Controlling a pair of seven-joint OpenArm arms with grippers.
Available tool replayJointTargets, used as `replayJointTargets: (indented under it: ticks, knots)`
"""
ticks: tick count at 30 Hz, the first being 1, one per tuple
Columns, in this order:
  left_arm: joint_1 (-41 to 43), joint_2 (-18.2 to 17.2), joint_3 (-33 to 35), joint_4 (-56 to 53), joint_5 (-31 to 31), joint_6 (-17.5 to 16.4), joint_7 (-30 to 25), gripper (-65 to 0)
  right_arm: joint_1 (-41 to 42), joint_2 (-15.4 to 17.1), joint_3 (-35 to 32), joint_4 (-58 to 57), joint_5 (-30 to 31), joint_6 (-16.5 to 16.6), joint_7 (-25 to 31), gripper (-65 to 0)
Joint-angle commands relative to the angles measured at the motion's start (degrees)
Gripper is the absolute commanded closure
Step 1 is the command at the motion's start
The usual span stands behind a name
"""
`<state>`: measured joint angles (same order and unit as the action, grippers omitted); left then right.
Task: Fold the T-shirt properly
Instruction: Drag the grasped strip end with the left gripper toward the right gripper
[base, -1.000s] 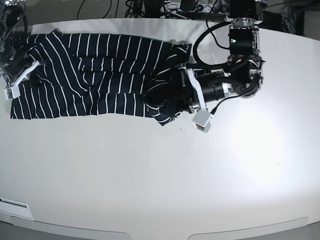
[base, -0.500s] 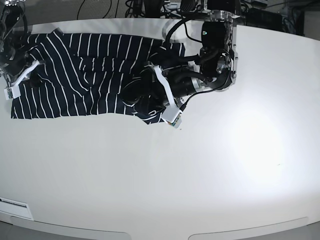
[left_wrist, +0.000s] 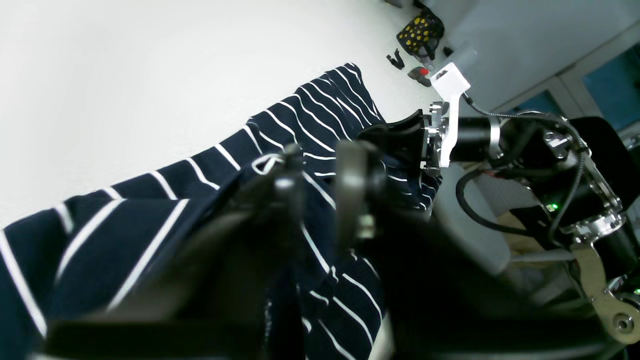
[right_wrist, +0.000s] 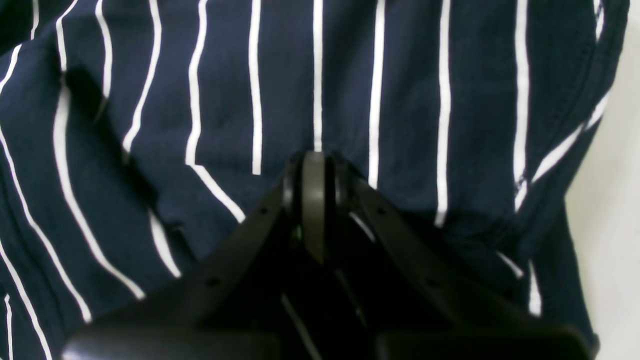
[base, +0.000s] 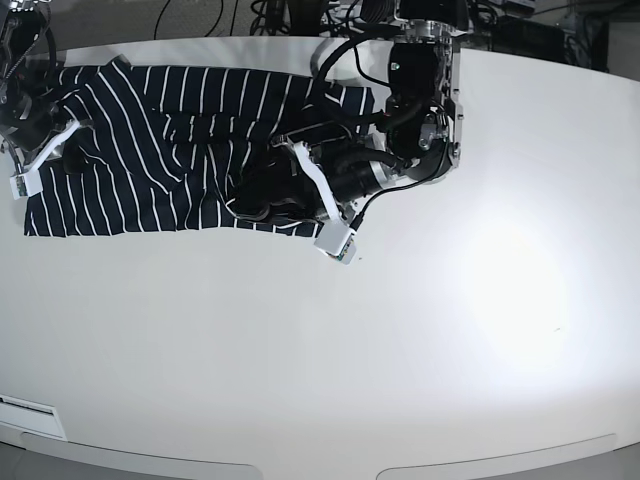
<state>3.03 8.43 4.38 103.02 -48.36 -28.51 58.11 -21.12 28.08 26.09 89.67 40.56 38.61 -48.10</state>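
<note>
Soft and limp, the T-shirt (base: 150, 140) should be taken by its hem, where the left pincer (left_wrist: 320, 200) is still closing and the right pincer (right_wrist: 314, 170) is closed against cloth.

**Shirt spread along the far side of the desk, one arm at each end**

The T-shirt (base: 170, 140) lies on the desk (base: 330, 350), stretched sideways along its far edge. The left gripper (base: 250, 195) reaches in over the shirt's near edge, its fingers (left_wrist: 350, 175) pointing along the cloth toward the other arm. The right gripper (right_wrist: 313, 170) sits at the opposite end, on the cloth, with the shirt running ahead of its fingers and the shirt's edge and bare desk just to one side. Near side of the desk lies before both arms.
</note>
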Motion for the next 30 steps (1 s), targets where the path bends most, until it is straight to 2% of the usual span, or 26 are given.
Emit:
replayJointTargets:
  ticks: [1, 6, 10, 14, 15, 16, 20, 21, 22, 24, 25, 30]
  knots:
    - [-0.81, 0.57, 0.07, 0.85, -1.18, -0.35, -0.98, 0.0, -0.79, 0.37, -0.33, -0.04, -1.33, 0.46, -4.15, -5.8]
    - [-0.81, 0.57, 0.09, 0.85, 1.40, -0.39, -0.68, 0.0, -0.79, 0.37, -0.33, -0.04, -1.36, 0.44, -4.17, -5.8]
    - [-0.85, 0.57, 0.09, 0.85, 0.70, -1.11, 0.92, -1.2, -0.79, 0.39, -0.33, -0.04, -0.72, 0.46, -4.17, -5.8]
    - [-0.85, 0.57, -0.24, 0.87, 0.09, -4.50, 2.29, -35.5, -0.79, 0.37, -0.33, -0.04, 0.63, 0.46, -4.22, -5.8]
    - [-0.85, 0.57, -0.50, 0.90, -0.20, -4.44, 1.99, -38.9, -0.79, 0.37, -0.33, -0.04, 0.98, 0.46, -4.22, -5.8]
    - [-0.85, 0.57, -0.79, 0.90, -0.72, -4.46, 1.86, -39.2, -0.81, 0.37, -0.33, -0.04, 1.25, 0.48, -4.22, -5.8]
    - [-1.14, 0.57, -0.92, 0.90, -5.11, -5.53, 1.90, -38.5, -0.79, 0.35, -0.33, -0.04, 1.20, 0.46, -4.22, -5.8]
    - [-1.14, 0.57, -0.92, 0.90, -6.67, -6.60, 1.90, -35.3, -0.79, 0.37, -0.33, -0.04, 1.22, 0.46, -4.17, -5.8]
    - [-1.14, 0.57, -0.92, 0.90, -8.02, -7.19, 1.95, -28.8, -0.79, 0.37, -0.33, -0.04, 1.22, 0.46, -4.17, -5.8]
    - [-1.14, 0.57, -0.92, 0.90, -9.18, -7.30, 2.38, -8.2, -0.79, 0.37, -0.33, -0.04, 1.25, 0.46, -4.13, -5.8]
    - [-1.11, 0.57, -0.92, 0.90, -9.14, -7.32, 2.56, 0.0, -0.79, 0.35, -0.33, -0.04, 1.25, 0.46, -4.07, -5.8]
    - [-1.11, 0.57, -1.81, 0.90, -8.44, -7.98, 3.67, 0.0, -0.79, 0.37, -0.33, -0.04, 1.22, 0.46, -4.02, -5.8]
